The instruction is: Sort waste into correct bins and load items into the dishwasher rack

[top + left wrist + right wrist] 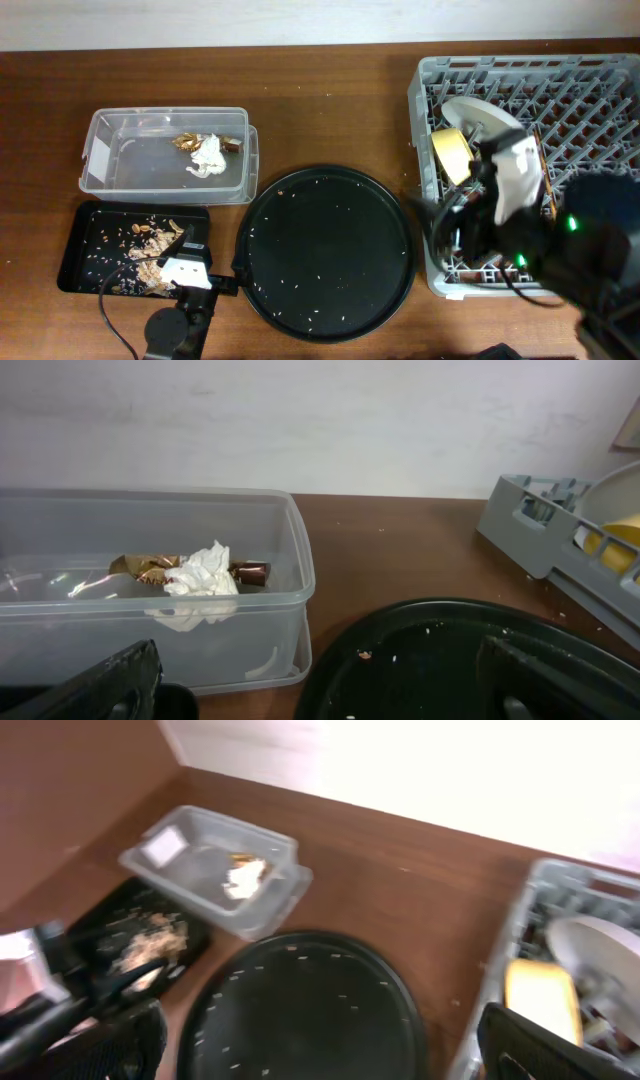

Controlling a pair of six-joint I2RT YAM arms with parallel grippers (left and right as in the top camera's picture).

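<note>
The clear tub (110,165) holds the white napkin (207,155) and the gold wrapper (186,142); both show in the left wrist view (200,575) (145,568). The black rectangular tray (80,255) holds brown food scraps (148,245). The grey dishwasher rack (425,100) holds the pale plate (482,118) and the yellow bowl (452,150). My left gripper (205,258) is open and empty between the black tray and the round tray. My right gripper (440,222) is open and empty at the rack's left edge. The cups and chopsticks are not clearly visible.
A large round black tray (325,250) with small crumbs lies in the middle, between the bins and the rack. My right arm covers the rack's front half. The table's back edge meets a white wall.
</note>
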